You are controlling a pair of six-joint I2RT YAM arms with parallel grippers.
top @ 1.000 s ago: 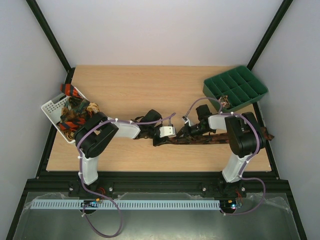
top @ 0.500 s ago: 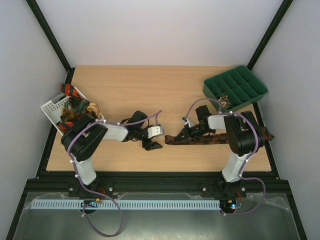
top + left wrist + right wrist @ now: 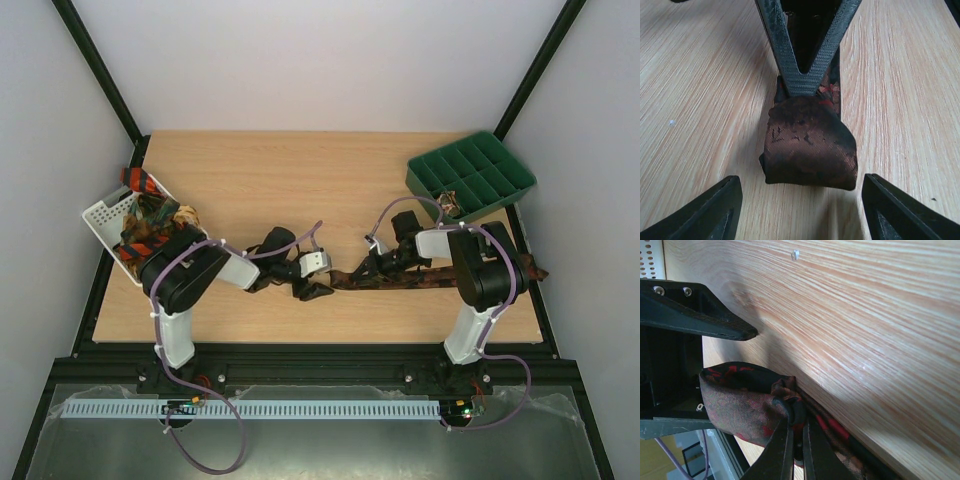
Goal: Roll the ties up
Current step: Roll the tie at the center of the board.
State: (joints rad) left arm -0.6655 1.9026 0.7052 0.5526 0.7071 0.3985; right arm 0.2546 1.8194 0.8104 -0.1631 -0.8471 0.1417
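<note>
Count: one dark brown tie [image 3: 420, 279] out on the table [image 3: 290, 175], plus a tangled bundle of ties [image 3: 150, 228] in the one white basket [image 3: 100, 214] at the left edge; it's too jumbled to count. There's one green tray [image 3: 428, 188] in the far right corner.

The tie runs from mid-table out to the right edge, and its tail pokes past it. The right gripper [image 3: 363, 272] is pinched tight on the tie just behind its folded-over end [image 3: 810, 145]. The left gripper [image 3: 801, 200] has its jaws spread wide either side of that fold, not touching it.

Room-wise, the far half of the table between basket and tray is bare wood.
</note>
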